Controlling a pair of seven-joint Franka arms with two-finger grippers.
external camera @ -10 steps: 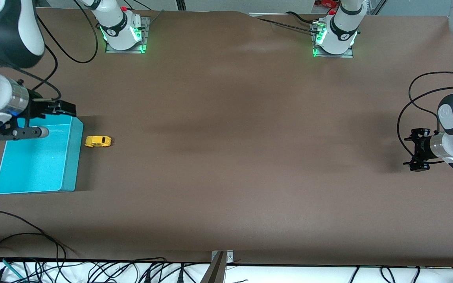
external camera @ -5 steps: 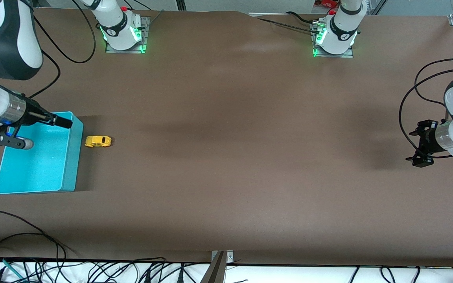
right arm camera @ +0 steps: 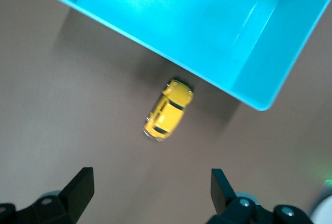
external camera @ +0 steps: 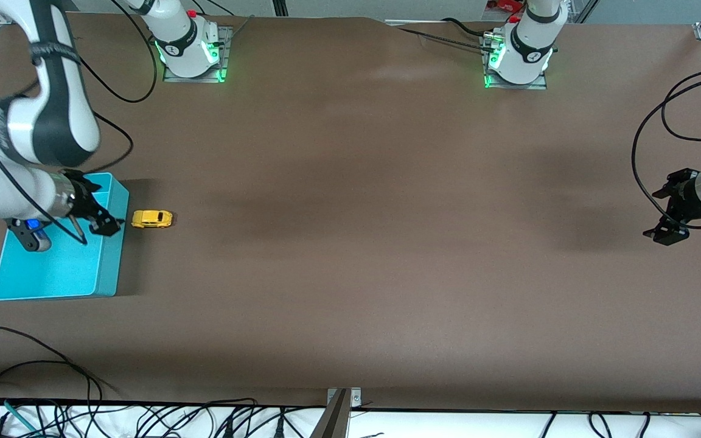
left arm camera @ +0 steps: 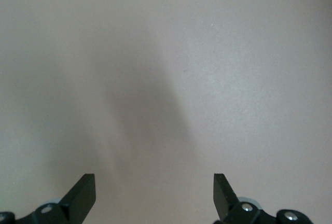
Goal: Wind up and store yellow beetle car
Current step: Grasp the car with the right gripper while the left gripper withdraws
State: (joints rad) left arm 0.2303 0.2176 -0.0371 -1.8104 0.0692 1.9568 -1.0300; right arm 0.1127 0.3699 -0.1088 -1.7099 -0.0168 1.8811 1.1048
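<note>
Right hand (external camera: 102, 226) open, empty, over turquoise plastic bin (external camera: 58, 275) edge, tiny rounded yellow beetle car (external camera: 152, 219) just beside it on brown table (external camera: 350, 243). Car likely light, rigid, slick-shelled; pinch across flat sides. Left hand (external camera: 670, 222) open, waiting well apart.

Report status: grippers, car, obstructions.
Right gripper open over turquoise bin edge beside the car. Left gripper open, waiting. Yellow beetle car on table, ungrasped. Nothing blocking.

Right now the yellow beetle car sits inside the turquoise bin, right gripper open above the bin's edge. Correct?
Not quite. The yellow beetle car sits on the table beside the turquoise bin, not in it; the front and right wrist views show this. The right gripper is open above the bin's edge.
</note>
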